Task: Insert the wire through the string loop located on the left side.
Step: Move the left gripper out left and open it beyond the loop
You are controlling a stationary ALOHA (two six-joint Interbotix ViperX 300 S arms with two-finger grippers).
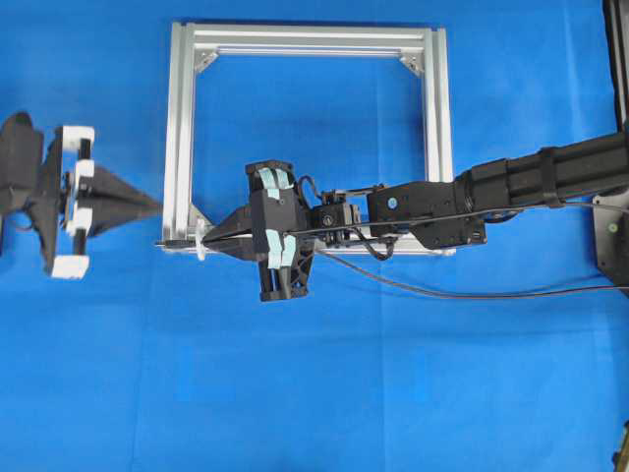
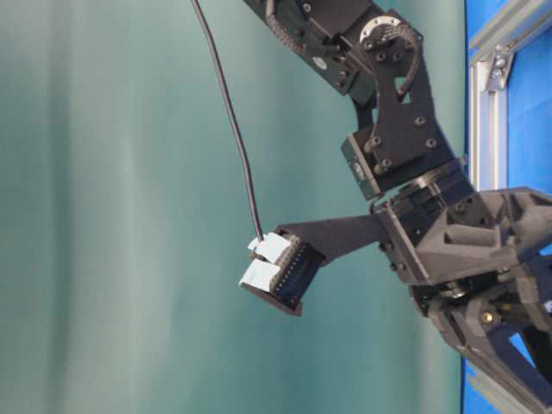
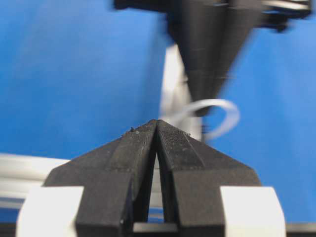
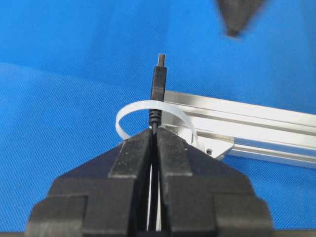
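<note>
With its plug just ahead of the right end effector (image 4: 154, 136), which pinched it, the thin black wire (image 4: 158, 86) poked through the small white string loop (image 4: 148, 111), so the empty, pressed-together left end effector (image 1: 157, 206) likely needed to spread and take that tip.

left gripper (image 1: 157, 206): black wedge fingers, white blocks | right gripper (image 1: 211, 236): black, pale-green tape strips | right arm (image 1: 550, 177): black, ribbed, cabled

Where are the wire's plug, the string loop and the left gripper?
wire (image 4: 158, 81), right wrist view, on its plug tip.
string loop (image 4: 129, 111), right wrist view, on its white band.
left gripper (image 1: 157, 206), overhead view, at its closed fingertips.
</note>
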